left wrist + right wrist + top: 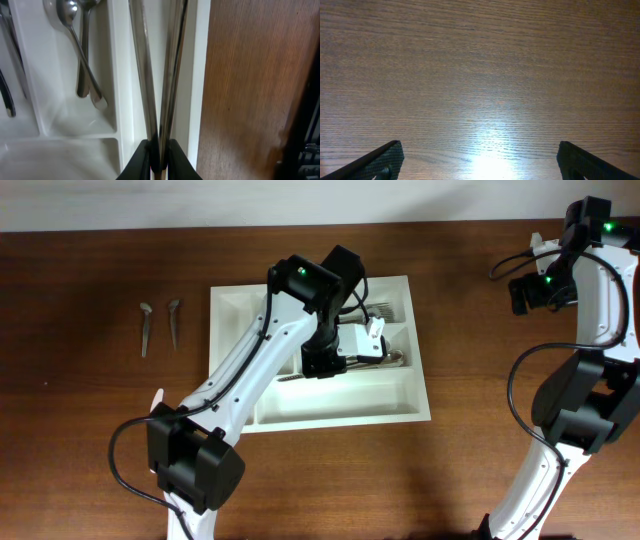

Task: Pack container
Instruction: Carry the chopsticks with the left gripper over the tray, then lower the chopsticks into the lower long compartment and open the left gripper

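The white cutlery tray (330, 405) lies at the table's middle. My left gripper (347, 352) is high over its middle. In the left wrist view the left gripper (159, 161) is shut on two long metal utensil handles (142, 75) that run along a narrow compartment beside the tray's outer wall (200, 75). Their far ends are out of view. Two spoons (75, 35) lie in the neighbouring compartment. My right gripper (522, 292) is at the far right, away from the tray. In the right wrist view it (480, 162) is open and empty over bare wood.
Two loose metal spoons (146, 326) (174, 320) lie on the table left of the tray. Dark-handled utensils (6, 85) lie in a compartment at the left edge of the left wrist view. The left arm crosses the tray's middle.
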